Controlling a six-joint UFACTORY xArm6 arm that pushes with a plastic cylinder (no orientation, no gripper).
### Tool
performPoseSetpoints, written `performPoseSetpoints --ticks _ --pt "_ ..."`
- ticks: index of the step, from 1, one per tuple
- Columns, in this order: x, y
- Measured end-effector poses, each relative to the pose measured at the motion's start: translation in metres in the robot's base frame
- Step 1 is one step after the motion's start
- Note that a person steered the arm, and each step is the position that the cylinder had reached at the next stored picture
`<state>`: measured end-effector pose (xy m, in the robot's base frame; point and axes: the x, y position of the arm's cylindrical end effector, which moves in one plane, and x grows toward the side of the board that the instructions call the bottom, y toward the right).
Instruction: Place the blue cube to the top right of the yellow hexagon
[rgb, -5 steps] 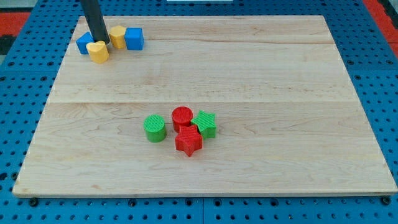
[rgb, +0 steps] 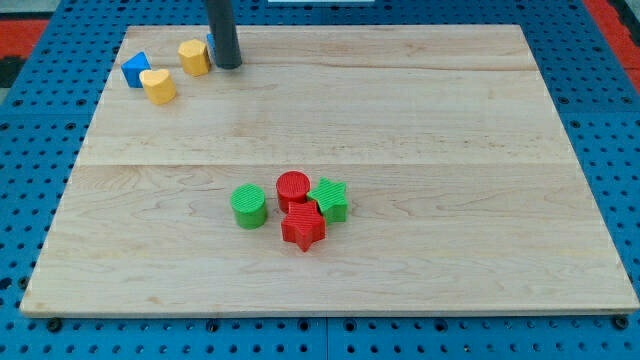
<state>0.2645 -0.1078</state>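
On the blue pegboard base (rgb: 40, 150) lies the wooden board (rgb: 400, 130), the only bearing surface in view; no container is present, so all blocks sit loose on it. Next in size, the dark rod descends at the view's top left, with my tip (rgb: 228, 66) planted just right of the yellow hexagon (rgb: 194, 57). The rod ends plain, with no jaws to spread or close. Blue cube (rgb: 210, 45): almost wholly hidden behind the rod, only a sliver showing at its left edge, beside the hexagon. Farther left, a blue triangular block (rgb: 135, 70) touches a yellow heart (rgb: 158, 86). Mid-board cluster: green cylinder (rgb: 249, 206), red cylinder (rgb: 293, 188), green star (rgb: 329, 198), red star (rgb: 303, 227).
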Motion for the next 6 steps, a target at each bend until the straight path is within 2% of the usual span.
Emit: performPoseSetpoints --ticks 1,2,3,4,6 --pt "0.003 0.058" --pt "-0.051 0.11" --pt "-0.07 0.084" --pt "-0.07 0.016" --pt "-0.044 0.0"
